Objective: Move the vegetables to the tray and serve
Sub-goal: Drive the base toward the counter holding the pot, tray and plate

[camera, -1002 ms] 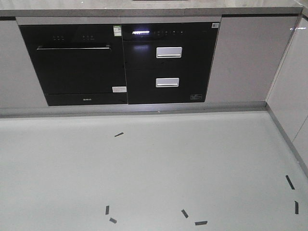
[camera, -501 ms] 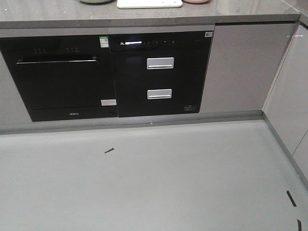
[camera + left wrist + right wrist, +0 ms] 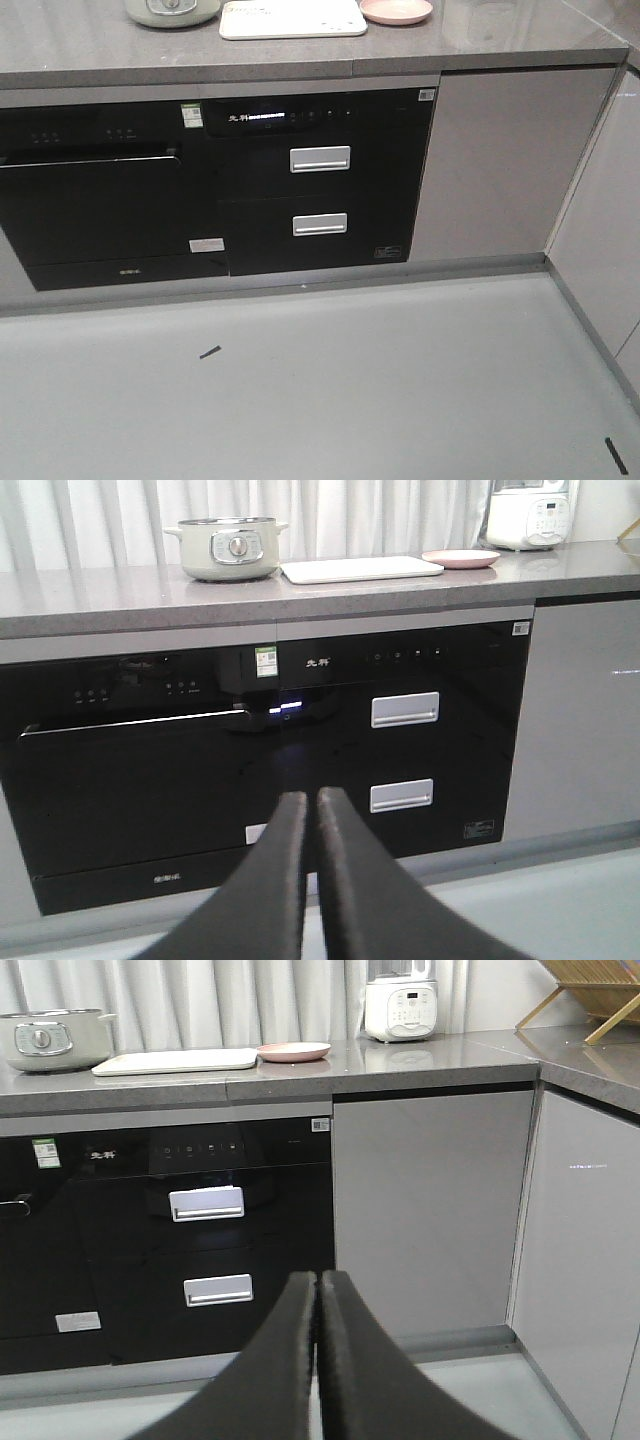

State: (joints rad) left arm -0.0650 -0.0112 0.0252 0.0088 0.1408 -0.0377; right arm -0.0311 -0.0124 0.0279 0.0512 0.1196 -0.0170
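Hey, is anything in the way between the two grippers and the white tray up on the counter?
Nothing visible. The left gripper and right gripper are shut, with open floor before the cabinets. The tray lies flat on the counter between the pot and pink plate.

on the tabletop the tray lies between a pot, just to its left, and a plate, just to its right; further right and nearer the back stands a countertop appliance, with a rack on the side tabletop beyond it; curtains hang behind; below the tabletop a built-in appliance sits left of a two-drawer unit, with a cabinet door to that unit's right; a tape strip lies on the floor before them
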